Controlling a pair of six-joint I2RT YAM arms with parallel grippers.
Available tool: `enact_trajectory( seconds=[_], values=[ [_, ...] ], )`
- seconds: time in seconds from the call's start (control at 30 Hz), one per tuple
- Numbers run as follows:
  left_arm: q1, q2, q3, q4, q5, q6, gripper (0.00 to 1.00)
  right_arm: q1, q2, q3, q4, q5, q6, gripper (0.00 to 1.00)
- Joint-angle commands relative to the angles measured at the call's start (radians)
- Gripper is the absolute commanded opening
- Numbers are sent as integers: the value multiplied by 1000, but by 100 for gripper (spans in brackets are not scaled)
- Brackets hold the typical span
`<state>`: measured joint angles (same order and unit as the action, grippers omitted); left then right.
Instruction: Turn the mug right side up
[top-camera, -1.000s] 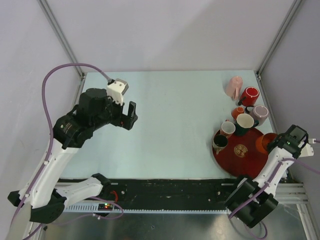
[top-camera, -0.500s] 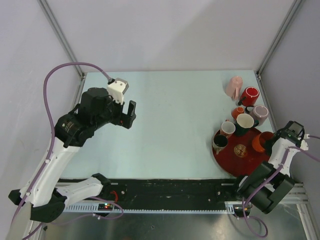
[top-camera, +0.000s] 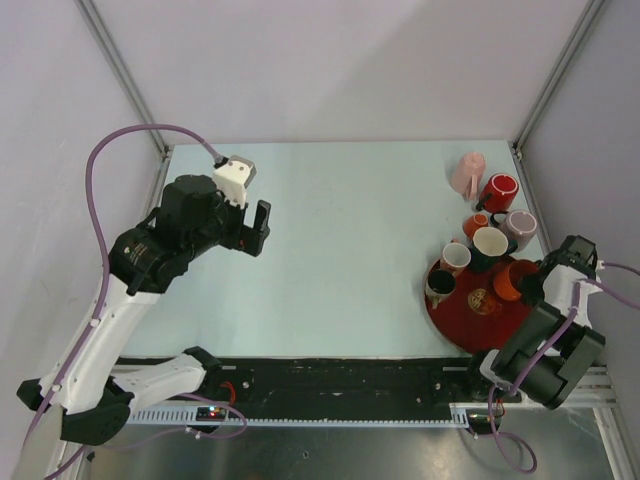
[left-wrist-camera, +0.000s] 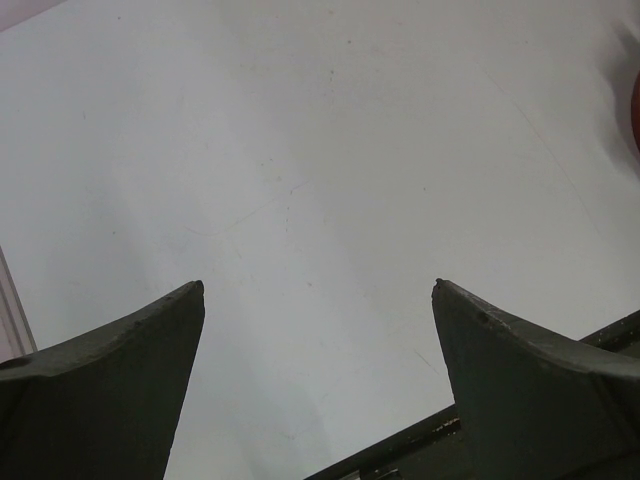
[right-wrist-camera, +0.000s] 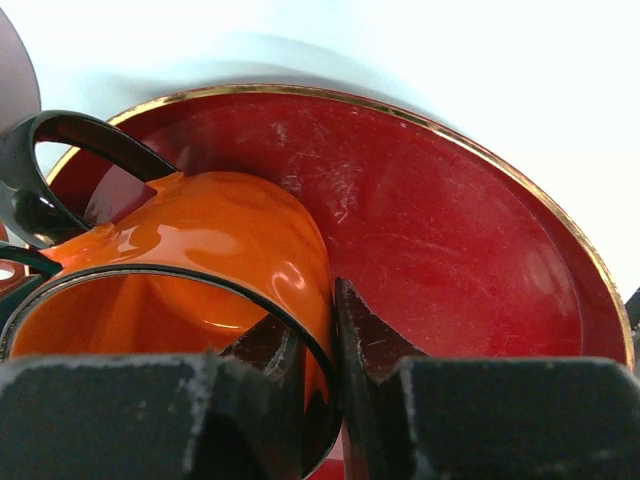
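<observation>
An orange mug (top-camera: 508, 281) with a black rim and black handle (right-wrist-camera: 80, 140) hangs tilted on its side over the red tray (top-camera: 478, 330), its mouth facing the right wrist camera. My right gripper (top-camera: 530, 285) is shut on the mug's wall (right-wrist-camera: 220, 240), one finger inside the rim and one outside (right-wrist-camera: 315, 305). The tray's red floor (right-wrist-camera: 450, 220) lies just behind it. My left gripper (top-camera: 262, 228) hovers open over the bare table at the left, nothing between its fingers (left-wrist-camera: 318, 288).
A light mug with black inside (top-camera: 439, 286) stands on the tray's left edge. Behind the tray cluster a white-and-orange mug (top-camera: 455, 258), a dark mug with white inside (top-camera: 490, 243), a lilac mug (top-camera: 520, 227), a red mug (top-camera: 499, 190) and a pink mug (top-camera: 467, 172). The frame post stands at the right.
My right wrist has swung left and turned over the tray, carrying the orange mug a little leftward and tipping it. The left arm has barely moved.
</observation>
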<state>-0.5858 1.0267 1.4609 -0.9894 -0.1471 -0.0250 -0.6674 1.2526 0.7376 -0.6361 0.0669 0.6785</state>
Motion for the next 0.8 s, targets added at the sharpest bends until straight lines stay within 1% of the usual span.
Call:
enact_trajectory(
  seconds=[0.0,0.07,0.1,0.3,0.43,0.5,0.63,0.77],
  values=[
    [6,-13,37,22,-17,18,98,13,28,78,54,1,22,15],
    [7,-15,37,21,-20,14,98,12,42,94,45,0,24,22],
    [8,-16,36,22,-18,12,98,12,46,98,42,2,26,24],
    [18,-15,41,22,-12,2,98,-4,70,103,43,15,26,24],
    [22,-13,49,21,-11,0,98,-11,99,119,43,-20,18,29],
    [24,-13,51,21,-12,1,98,-17,97,122,41,-31,16,36],
    [32,-16,52,22,-12,4,98,-50,59,128,43,-51,17,54],
    [36,-17,48,22,-8,5,98,-52,3,184,17,-18,-12,66]
  ],
)
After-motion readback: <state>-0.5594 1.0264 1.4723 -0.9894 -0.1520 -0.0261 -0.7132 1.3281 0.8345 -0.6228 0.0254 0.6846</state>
